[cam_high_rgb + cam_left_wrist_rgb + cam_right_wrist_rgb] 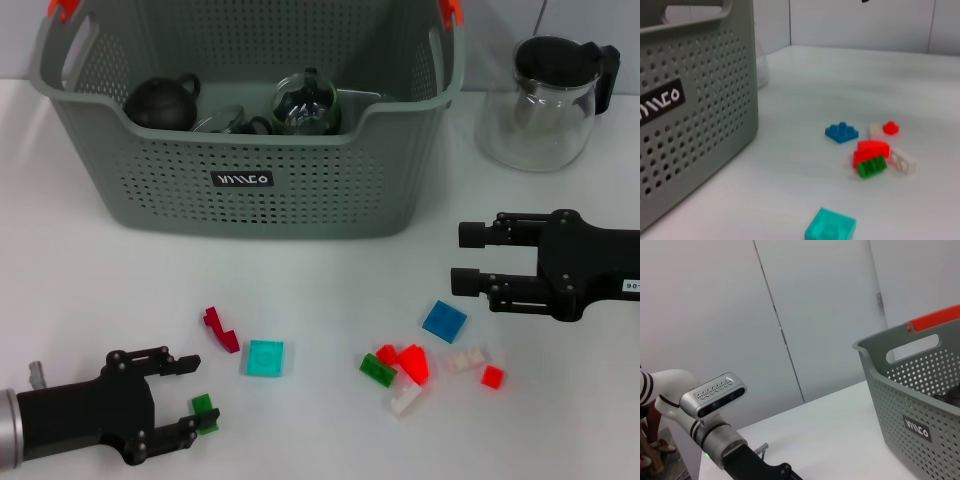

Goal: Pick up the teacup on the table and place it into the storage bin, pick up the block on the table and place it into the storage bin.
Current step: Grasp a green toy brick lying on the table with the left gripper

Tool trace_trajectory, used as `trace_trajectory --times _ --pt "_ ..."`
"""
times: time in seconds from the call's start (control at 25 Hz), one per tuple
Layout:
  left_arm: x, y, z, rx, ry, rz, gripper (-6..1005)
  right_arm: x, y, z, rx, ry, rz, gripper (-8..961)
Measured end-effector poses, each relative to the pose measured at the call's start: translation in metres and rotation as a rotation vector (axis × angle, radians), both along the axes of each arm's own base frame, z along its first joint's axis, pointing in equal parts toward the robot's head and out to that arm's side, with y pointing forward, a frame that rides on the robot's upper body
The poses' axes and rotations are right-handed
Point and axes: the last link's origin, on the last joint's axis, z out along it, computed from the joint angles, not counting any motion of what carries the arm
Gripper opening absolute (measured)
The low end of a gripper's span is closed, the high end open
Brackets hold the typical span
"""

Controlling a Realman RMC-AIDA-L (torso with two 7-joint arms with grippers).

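Observation:
The grey-green storage bin [300, 190] stands at the back of the table and also shows in the left wrist view [690, 125] and the right wrist view [910, 395]. Inside it lie a black teapot [160, 102] and glassware [305, 105]. No teacup shows on the table. Loose blocks lie in front: a small green block [205, 412], a teal one [265, 357], a dark red one [220, 328] and a blue one [443, 320]. My left gripper [195, 395] is open at the front left, its lower fingertip against the small green block. My right gripper [462, 258] hangs open above the blue block, holding nothing.
A glass jug with a black lid [545, 100] stands at the back right. A cluster of red [412, 362], green [377, 370], white [405, 398] and pale blocks [465, 360] lies at the front right, seen too in the left wrist view [871, 150].

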Motion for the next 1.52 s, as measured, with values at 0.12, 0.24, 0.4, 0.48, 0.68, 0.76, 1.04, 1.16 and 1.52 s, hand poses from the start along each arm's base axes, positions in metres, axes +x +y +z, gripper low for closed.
trace_trajectory --times 0.12,0.24,0.4,0.48,0.68,0.76,1.04,1.16,1.52 --pt "0.002 -0.003 0.002 0.001 -0.025 -0.006 611 0.000 0.000 0.000 0.000 0.000 -0.001 674" --pt "0.001 -0.007 0.001 0.005 -0.026 -0.022 610 0.001 0.000 0.000 0.000 0.000 -0.002 674" --pt "0.001 -0.013 -0.007 0.014 -0.022 -0.057 609 0.000 0.000 0.000 0.003 -0.002 -0.002 674" --pt "-0.001 -0.015 -0.009 0.024 -0.019 -0.052 608 0.000 0.001 0.000 0.004 -0.002 -0.002 674" --pt "-0.007 -0.014 -0.011 0.044 -0.001 -0.022 607 0.000 0.001 0.000 0.004 -0.002 -0.001 674" --pt "-0.008 -0.013 -0.011 0.048 0.008 -0.017 606 0.000 0.001 0.000 0.004 -0.002 -0.002 674" --pt "-0.009 -0.013 -0.013 0.045 0.012 -0.011 604 0.001 0.000 0.000 0.004 -0.002 -0.003 675" --pt "-0.009 -0.013 -0.014 0.041 0.011 -0.010 551 0.001 0.000 0.000 0.004 -0.002 -0.003 675" --pt "-0.009 -0.013 -0.014 0.038 0.014 -0.012 510 0.001 0.000 0.000 0.004 -0.002 -0.003 675"
